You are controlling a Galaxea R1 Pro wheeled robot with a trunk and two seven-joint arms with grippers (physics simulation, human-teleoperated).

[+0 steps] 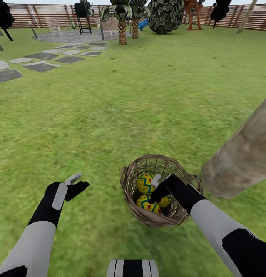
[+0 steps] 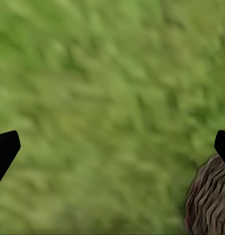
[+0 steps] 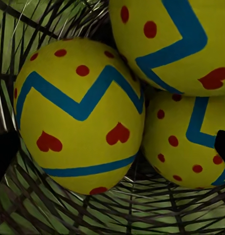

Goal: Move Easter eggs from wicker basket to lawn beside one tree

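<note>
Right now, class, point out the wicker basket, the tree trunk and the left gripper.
wicker basket [image 1: 129, 181], head view, left woven wall.
tree trunk [image 1: 244, 154], head view, middle of the pale bark.
left gripper [image 1: 78, 184], head view, between its fingertips.

The wide bright green grass lawn [image 1: 109, 115] is carrying the small round brown wicker basket [image 1: 133, 192], with the thick pale mottled tree trunk [image 1: 244, 157] rising just beside it and grey stepping stones [image 1: 40, 66] lying well apart.

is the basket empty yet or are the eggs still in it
Not empty. All three eggs lie inside the basket, its weave under and behind them, with the right gripper reaching in.
</note>
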